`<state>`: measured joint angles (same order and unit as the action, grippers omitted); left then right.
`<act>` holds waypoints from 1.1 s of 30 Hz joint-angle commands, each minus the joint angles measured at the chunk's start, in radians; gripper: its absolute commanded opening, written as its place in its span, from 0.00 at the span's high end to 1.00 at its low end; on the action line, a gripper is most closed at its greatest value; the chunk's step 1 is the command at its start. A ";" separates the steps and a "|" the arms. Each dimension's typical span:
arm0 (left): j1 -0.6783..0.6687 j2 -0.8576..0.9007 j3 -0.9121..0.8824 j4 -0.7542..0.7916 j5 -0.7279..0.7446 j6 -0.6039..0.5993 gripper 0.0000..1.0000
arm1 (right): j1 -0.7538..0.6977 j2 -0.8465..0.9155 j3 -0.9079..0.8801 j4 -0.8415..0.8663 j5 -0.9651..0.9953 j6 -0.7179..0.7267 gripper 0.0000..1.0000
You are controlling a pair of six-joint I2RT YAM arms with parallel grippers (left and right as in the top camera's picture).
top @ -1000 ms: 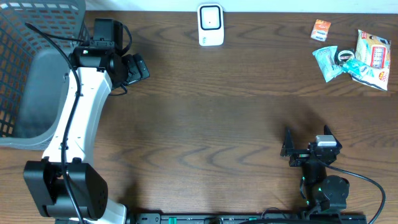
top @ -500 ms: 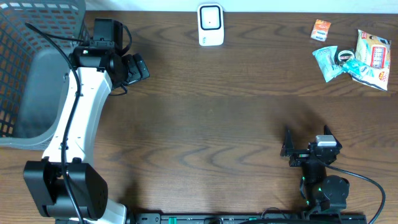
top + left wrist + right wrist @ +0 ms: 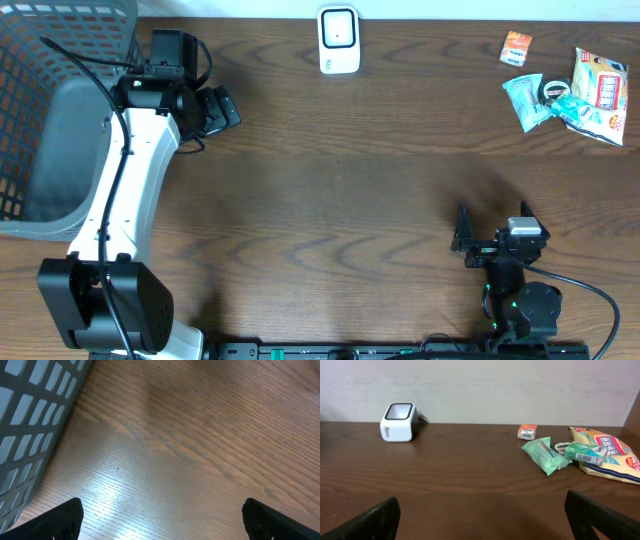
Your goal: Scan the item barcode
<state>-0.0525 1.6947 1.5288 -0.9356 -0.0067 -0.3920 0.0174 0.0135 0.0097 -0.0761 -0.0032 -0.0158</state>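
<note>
**Operator:** How far along is the scan?

**Me:** At the very start, I'd judge. My right gripper sits raised at the near edge of the table, fingers spread wide with nothing between them. My left gripper is just as wide and just as bare, hanging over wood just beside the basket.

**Operator:** So what's left?

**Me:** All of it: choose an item, grasp it, carry it over and turn its barcode to the reader.

**Operator:** What's underneath you?

**Me:** Dark brown wood with a long wavy grain and a slight sheen. The basket is grey plastic, a lattice of square holes.

**Operator:** And the items?

**Me:** They are well apart from both grippers, at the far right corner. The green pouch is nearest, pillow-shaped in crinkly film. Beside it lies the snack bag, flat, glossy and yellow, with a small green pack resting against it. The orange packet is farther back, a little rectangle. I can't make out a barcode on any of them.

**Operator:** And the reader?

**Me:** The scanner is a rounded white box with a dark face, standing at the far edge, well to the left of the items.
</note>
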 commanded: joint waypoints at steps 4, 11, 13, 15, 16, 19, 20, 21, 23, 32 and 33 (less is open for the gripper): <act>0.003 0.011 0.005 -0.003 -0.013 0.006 0.00 | 0.003 -0.008 -0.003 -0.001 0.001 -0.015 0.01; 0.003 0.010 0.005 -0.003 -0.013 0.006 0.02 | 0.003 -0.008 -0.003 -0.001 0.001 -0.015 0.01; 0.003 0.009 0.005 -0.003 -0.013 0.006 0.02 | 0.003 -0.008 -0.003 -0.001 0.001 -0.015 0.01; 0.003 0.009 0.005 -0.009 -0.013 0.006 0.02 | 0.003 -0.008 -0.003 -0.001 0.001 -0.015 0.01; 0.003 0.009 0.005 -0.026 -0.013 0.006 0.02 | 0.003 -0.008 -0.003 -0.001 0.001 -0.015 0.01; 0.003 0.009 0.005 -0.110 -0.013 0.006 0.02 | 0.003 -0.008 -0.003 -0.001 0.001 -0.015 0.01; 0.003 0.009 0.005 -0.128 -0.012 0.006 0.02 | 0.003 -0.008 -0.003 -0.001 0.001 -0.015 0.01; 0.003 0.007 0.005 -0.148 -0.013 0.006 0.02 | 0.003 -0.008 -0.003 -0.001 0.001 -0.015 0.01; 0.004 0.002 0.005 -0.162 -0.013 0.006 0.02 | 0.003 -0.008 -0.003 -0.001 0.001 -0.015 0.01; 0.002 -0.024 -0.062 -0.208 -0.020 0.081 0.02 | 0.003 -0.008 -0.003 -0.001 0.001 -0.015 0.01; 0.001 -0.032 -0.084 -0.204 -0.020 0.093 0.02 | 0.003 -0.008 -0.003 -0.001 0.001 -0.015 0.01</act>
<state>-0.0525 1.6920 1.4994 -1.1343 -0.0074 -0.3569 0.0170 0.0128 0.0097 -0.0757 -0.0032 -0.0158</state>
